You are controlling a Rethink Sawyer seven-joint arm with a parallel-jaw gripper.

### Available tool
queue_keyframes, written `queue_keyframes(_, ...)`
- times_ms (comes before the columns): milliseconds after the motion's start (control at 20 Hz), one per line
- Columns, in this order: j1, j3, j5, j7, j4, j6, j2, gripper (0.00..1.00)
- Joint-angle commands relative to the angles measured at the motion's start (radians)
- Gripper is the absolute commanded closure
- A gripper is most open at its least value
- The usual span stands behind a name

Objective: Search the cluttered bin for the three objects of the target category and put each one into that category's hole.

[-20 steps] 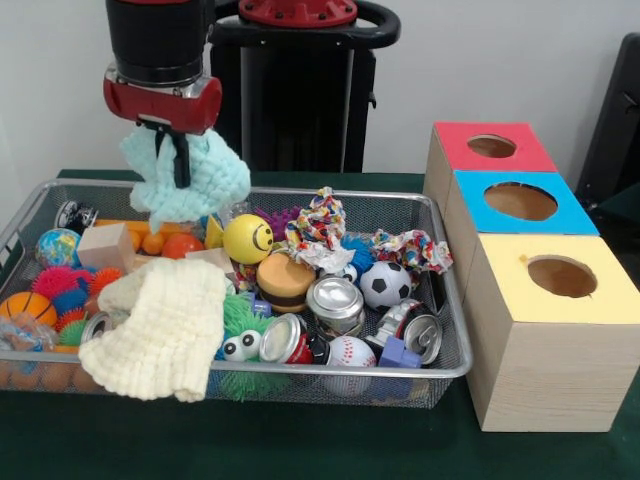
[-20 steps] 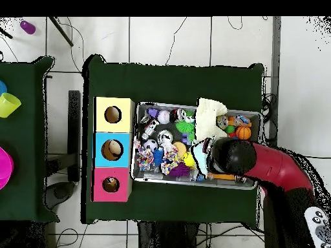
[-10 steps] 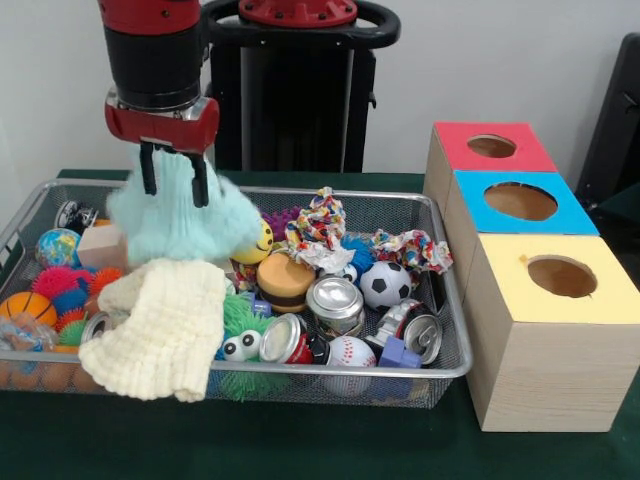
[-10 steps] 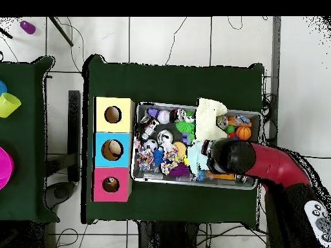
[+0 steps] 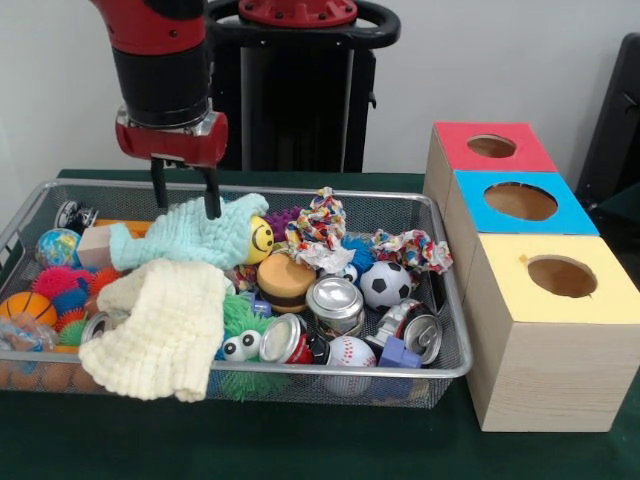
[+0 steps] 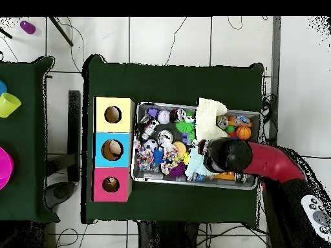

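A wire mesh bin rests on the green desk, beside three wooden boxes: one red-topped, one blue-topped and one yellow-topped, each with a single round hole. The end effector hangs over the bin's rear left part, its two fingers spread apart and gripping nothing. Their tips are at the upper edge of one pale blue cloth, which lies loose over the toys. One cream cloth is draped over the bin's near rim. Two patterned wrappers show further right: one upright, one lying flat. Three dented cans are visible: one silver, one red-sided and one at the right. Among the balls are one yellow smiley ball, one football-patterned ball, one baseball and one small basketball. In the overhead view the arm covers part of the bin's right half.
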Motion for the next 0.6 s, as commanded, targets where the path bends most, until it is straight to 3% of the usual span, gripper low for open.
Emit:
queue_keyframes(50, -0.002, 0.1, -0.061, -0.124, -0.01, -0.024, 0.038, 0.0)
queue_keyframes(250, 0.01, 0.096, -0.056, -0.097, 0.012, -0.019, 0.013, 0.0)
queue_keyframes(600, 0.143, 0.025, 0.006, 0.086, 0.098, 0.037, -0.125, 0.0)
